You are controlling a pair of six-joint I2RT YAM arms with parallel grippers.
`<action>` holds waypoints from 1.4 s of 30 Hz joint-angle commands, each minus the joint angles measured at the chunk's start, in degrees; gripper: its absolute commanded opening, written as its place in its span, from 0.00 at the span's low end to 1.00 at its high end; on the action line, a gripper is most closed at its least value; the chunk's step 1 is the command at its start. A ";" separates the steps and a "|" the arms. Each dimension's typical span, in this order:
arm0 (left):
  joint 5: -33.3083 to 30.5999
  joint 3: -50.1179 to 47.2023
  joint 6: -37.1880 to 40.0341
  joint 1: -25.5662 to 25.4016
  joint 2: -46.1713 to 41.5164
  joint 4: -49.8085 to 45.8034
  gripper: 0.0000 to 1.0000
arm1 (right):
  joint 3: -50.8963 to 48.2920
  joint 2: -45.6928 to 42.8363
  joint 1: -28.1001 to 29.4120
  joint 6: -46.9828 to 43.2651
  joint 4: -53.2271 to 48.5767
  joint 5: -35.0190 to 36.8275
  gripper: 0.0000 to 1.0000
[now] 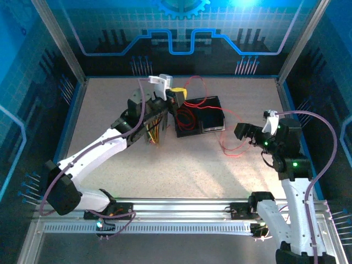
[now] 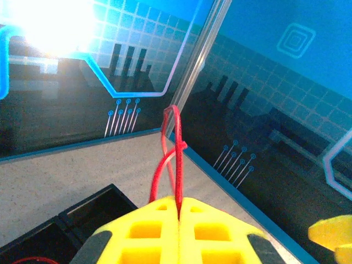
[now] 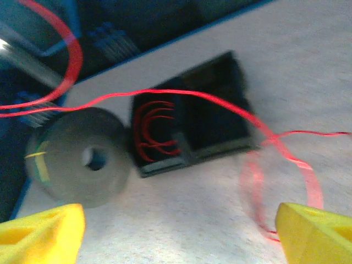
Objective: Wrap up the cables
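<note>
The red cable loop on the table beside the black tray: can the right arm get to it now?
Probably yes. The right gripper hangs open close to the cable loop, with nothing between them.

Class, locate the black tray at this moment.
Top view: the black tray sits mid-table, just right of the left end effector, red cables lying in it.

Seen from the right wrist, the cables point(image 3: 181, 96), the spool point(image 3: 77, 157) and the black tray point(image 3: 209, 115) are smeared by blur. The fingers point(image 3: 316, 234) of the right tool point(image 3: 179, 231) are cut off at the bottom edge. Seen from the left wrist, the tray is cropped at the bottom-left corner, and a red cable rises from the pinch of the left tool point(image 2: 179, 206).
</note>
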 commanded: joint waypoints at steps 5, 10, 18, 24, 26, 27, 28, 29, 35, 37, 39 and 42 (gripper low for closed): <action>-1.20 1.15 -2.16 -2.98 0.37 4.06 0.00 | 1.47 9.14 4.08 9.89 16.59 -19.28 0.76; 0.19 -1.88 -4.68 -3.57 -0.77 6.79 0.00 | 0.96 15.10 8.11 18.81 26.30 -18.77 0.68; 1.82 -3.99 -6.10 -4.40 -1.88 8.27 0.00 | 0.95 22.20 12.64 24.98 36.62 -12.75 0.58; 2.37 -5.53 -6.92 -4.58 -2.27 10.26 0.00 | 2.33 27.58 15.36 25.37 37.59 -10.41 0.55; 2.05 -5.63 -6.43 -4.63 -2.20 10.23 0.00 | 2.32 28.91 15.94 25.91 38.11 -9.83 0.50; 2.09 -5.55 -6.28 -4.59 -2.10 10.14 0.00 | 2.30 29.48 16.32 26.44 38.97 -10.01 0.45; 2.16 -5.61 -6.13 -4.65 -2.10 10.13 0.00 | 2.32 29.91 16.54 26.78 39.65 -10.31 0.38; 2.02 -5.63 -6.00 -4.62 -2.10 10.09 0.00 | 2.34 30.09 16.81 26.67 39.51 -10.29 0.36; 2.19 -6.07 -5.52 -4.63 -2.36 9.69 0.00 | 1.19 27.58 16.36 24.44 36.71 -7.88 0.20; 2.35 -6.07 -5.44 -4.62 -2.50 9.44 0.00 | 1.32 26.78 15.60 23.14 34.60 -7.55 0.10; 2.32 -6.03 -5.08 -4.52 -2.62 9.02 0.00 | 1.28 25.33 14.56 21.01 32.32 -7.02 0.02; 0.72 -5.65 -3.19 -4.41 -2.80 7.11 0.00 | 1.82 22.85 12.56 15.43 26.61 -6.05 0.00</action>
